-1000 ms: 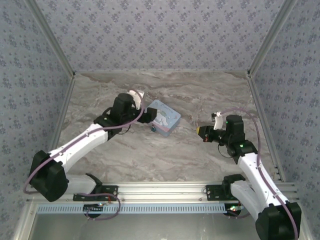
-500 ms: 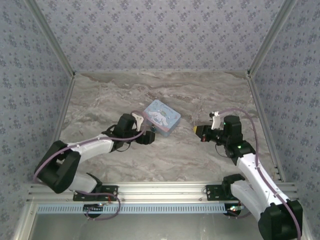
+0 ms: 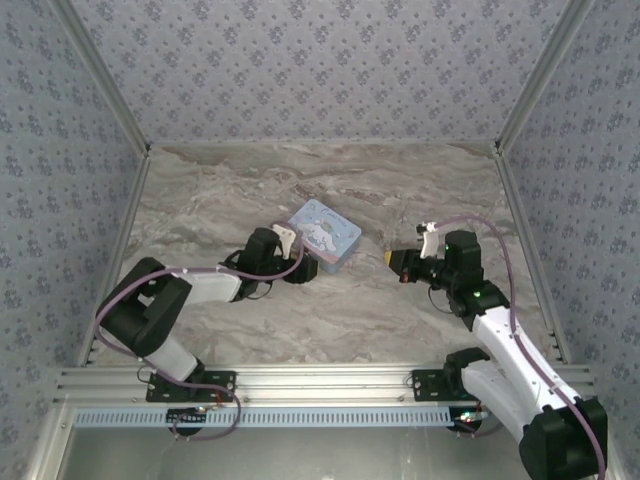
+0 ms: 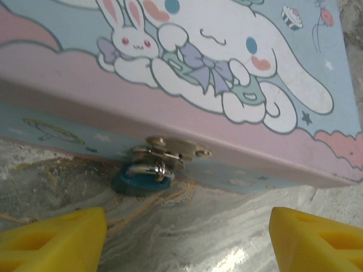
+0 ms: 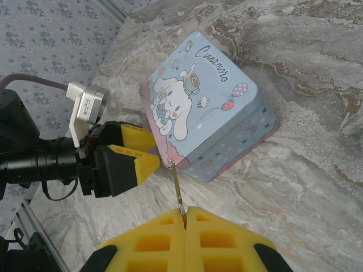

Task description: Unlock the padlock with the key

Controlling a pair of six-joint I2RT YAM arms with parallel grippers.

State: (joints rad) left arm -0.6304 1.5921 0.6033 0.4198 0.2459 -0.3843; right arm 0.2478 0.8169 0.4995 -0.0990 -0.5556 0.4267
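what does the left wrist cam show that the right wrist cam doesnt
Left wrist: the padlock up close, its shackle hanging from the latch. Right wrist: the key pinched in the shut right gripper. Both: the cartoon tin and the open left gripper with its yellow fingers.

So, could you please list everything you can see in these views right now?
tin box: one, pale blue and pink, cartoon print, mid-table.
padlock: one, blue with silvery shackle, at the tin's front latch.
key: one, thin, silvery, pointing toward the tin.
table: one, grey-brown marble.
walls: three, grey-blue floral, around the table.
left gripper: yellow fingers, open, facing the padlock.
right gripper: yellow fingers, shut on the key.
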